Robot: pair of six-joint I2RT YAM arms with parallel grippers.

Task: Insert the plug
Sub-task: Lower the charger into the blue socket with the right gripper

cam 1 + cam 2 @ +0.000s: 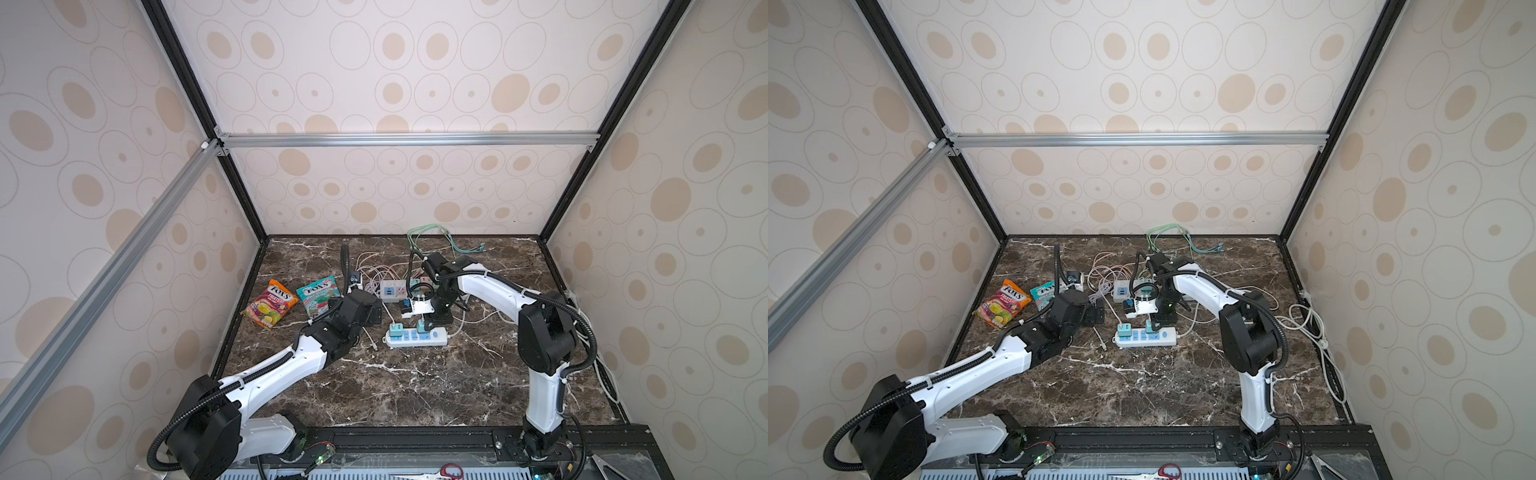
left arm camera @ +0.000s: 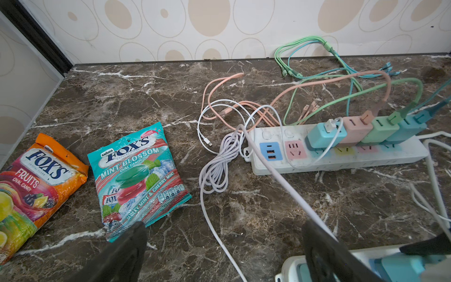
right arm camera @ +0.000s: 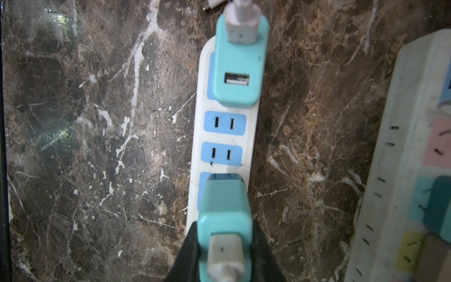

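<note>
A teal plug (image 3: 225, 214) with a white cable connector in its back is gripped by my right gripper (image 3: 224, 234), which is shut on its sides. The plug stands on a blue socket of the small white power strip (image 3: 223, 138); its prongs are hidden. Two bare blue sockets lie beyond it, then a second teal adapter (image 3: 238, 73) sits at the strip's far end. In both top views the right gripper (image 1: 430, 320) (image 1: 1156, 318) hangs over the strip (image 1: 440, 336) (image 1: 1169, 334). My left gripper (image 2: 224, 244) is open over bare marble, left of the strip (image 2: 290, 266).
A long white power strip (image 2: 341, 158) with several coloured adapters and looped cables lies behind. Two candy bags (image 2: 136, 171) (image 2: 36, 185) lie at the left. A white cable (image 2: 214, 219) runs between the left fingers. More white cables (image 1: 1308, 324) trail along the right wall.
</note>
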